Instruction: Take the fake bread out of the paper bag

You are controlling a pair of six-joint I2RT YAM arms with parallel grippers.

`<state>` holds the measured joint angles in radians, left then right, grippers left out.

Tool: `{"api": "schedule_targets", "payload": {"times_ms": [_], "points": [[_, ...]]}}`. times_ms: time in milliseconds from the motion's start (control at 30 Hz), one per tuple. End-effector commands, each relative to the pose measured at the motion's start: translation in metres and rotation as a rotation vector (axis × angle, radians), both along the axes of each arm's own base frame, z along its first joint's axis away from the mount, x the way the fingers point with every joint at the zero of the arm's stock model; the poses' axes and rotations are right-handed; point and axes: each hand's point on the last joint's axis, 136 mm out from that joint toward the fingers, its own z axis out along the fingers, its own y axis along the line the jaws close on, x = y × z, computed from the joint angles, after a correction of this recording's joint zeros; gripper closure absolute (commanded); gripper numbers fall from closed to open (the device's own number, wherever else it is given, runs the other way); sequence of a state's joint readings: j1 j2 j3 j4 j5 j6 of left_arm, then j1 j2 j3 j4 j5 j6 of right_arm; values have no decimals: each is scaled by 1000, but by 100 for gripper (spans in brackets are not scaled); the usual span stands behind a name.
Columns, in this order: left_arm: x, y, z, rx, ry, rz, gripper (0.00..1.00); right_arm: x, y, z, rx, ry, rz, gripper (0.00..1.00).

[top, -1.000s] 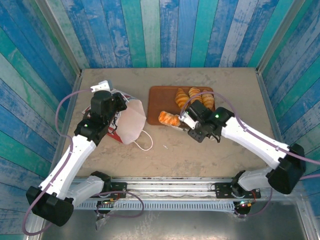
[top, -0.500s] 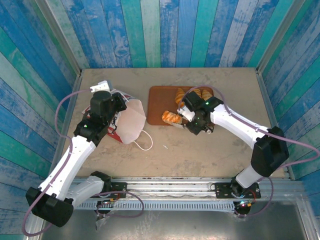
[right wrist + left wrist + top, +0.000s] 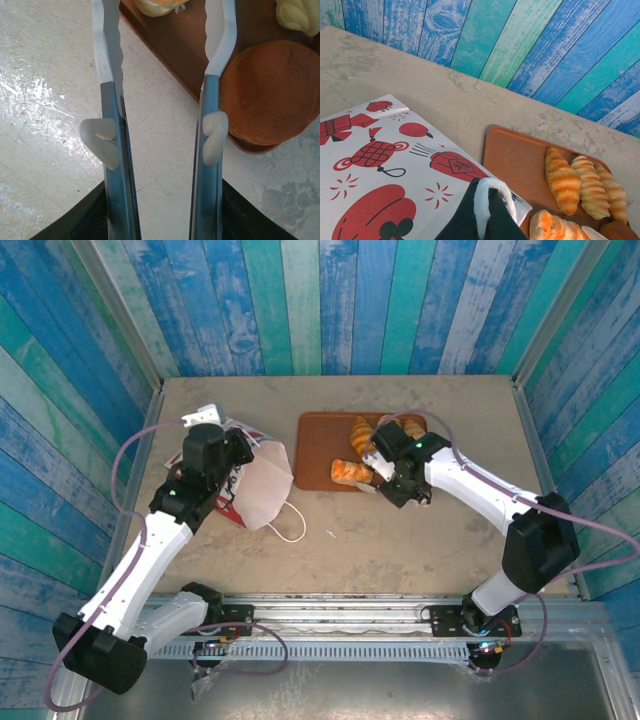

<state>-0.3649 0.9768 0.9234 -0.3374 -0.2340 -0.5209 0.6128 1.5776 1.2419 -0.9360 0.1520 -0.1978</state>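
The bag (image 3: 258,485) is laid on its side on the table (image 3: 420,540), to the left of the tray (image 3: 318,445). Its white handle (image 3: 479,210) is pinched between the jaws of the left gripper (image 3: 487,192), which are pressed together on it. The printed side of the bag is turned up, and what is inside cannot be told.

The bread is seen on the tray. Three croissants (image 3: 562,172) are laid side by side at its far part, and a striped roll (image 3: 350,472) lies at its near edge.

The right gripper (image 3: 162,50) is held over the near right edge of the tray, just beside the striped roll. Its jaws are spread and nothing is gripped; mostly bare table and the tray's edge are seen in the gap. A round roll (image 3: 270,95) lies just outside the right finger (image 3: 217,45). A pale orange piece (image 3: 157,5) is seen in the gap toward the tips; whether it is touched cannot be told. A pale bun (image 3: 299,15) lies farther right.
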Motion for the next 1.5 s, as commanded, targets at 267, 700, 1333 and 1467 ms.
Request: {"api": "schedule_targets", "payload": {"times_ms": [267,700,1333,1467], "points": [[-6,5,9,-12,-37,21,100,-2,26,50,208,-56,16,48],[-5,-2,10,-38,-37,-10,100,38,80,35,181,-26,43,47],[-3,-2,6,-27,-23,-7,100,33,51,12,20,-3,98,53],[-3,-2,6,-24,-23,-7,100,31,41,13,17,1,99,53]]}}
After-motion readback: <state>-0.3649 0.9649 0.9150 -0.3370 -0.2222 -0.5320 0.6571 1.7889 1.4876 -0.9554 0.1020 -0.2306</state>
